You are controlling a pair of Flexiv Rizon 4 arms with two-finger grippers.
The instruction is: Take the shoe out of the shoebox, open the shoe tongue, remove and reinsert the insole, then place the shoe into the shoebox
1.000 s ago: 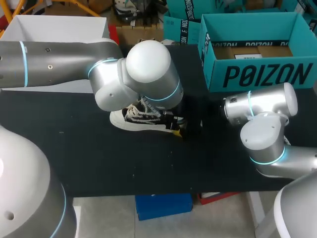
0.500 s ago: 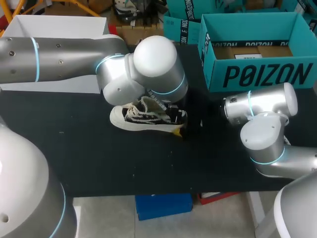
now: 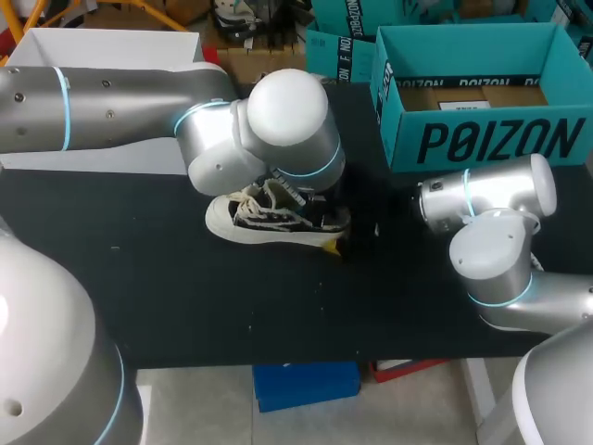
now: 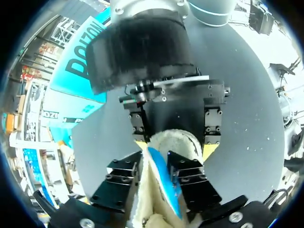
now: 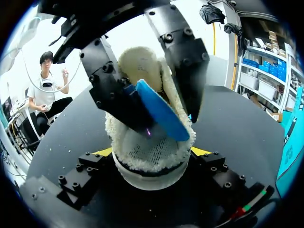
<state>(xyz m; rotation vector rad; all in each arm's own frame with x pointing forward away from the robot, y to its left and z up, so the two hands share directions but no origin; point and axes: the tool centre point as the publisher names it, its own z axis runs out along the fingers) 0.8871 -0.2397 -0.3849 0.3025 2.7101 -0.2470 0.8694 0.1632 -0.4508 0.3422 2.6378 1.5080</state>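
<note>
Dead centre of the head view, the shoe [image 3: 269, 222] lies on the black table [image 3: 167, 297], toe toward the left of the frame and back end toward the right. The left arm [image 3: 111, 107] sweeps in from the left edge, its big round wrist hanging just above the shoe's opening. Over the last second that wrist has slid up and to the right, then settled back a touch, and the laces [image 3: 255, 211] it was covering now show plainly. The shoe itself has not budged, and neither has the right arm [image 3: 491, 241] at the lower right.

Close in, the wrist views tell the story. The left gripper [image 4: 156, 165] is clenched on the blue insole [image 5: 159, 111], which stands up out of the fleecy lining [image 5: 142, 59] between its black fingers. The right gripper [image 5: 151, 154] grips the back of the shoe from both sides, yellow tips pressed against it, pinning it to the table.

So this looks like the insole step: the insole is partly out of the shoe, not yet free of it. That small lift and dip does not settle whether it is being drawn out or fed back in. The shoebox [image 3: 482, 139] waits at the upper right, open, with no shoe in it, well apart from the shoe.
</note>
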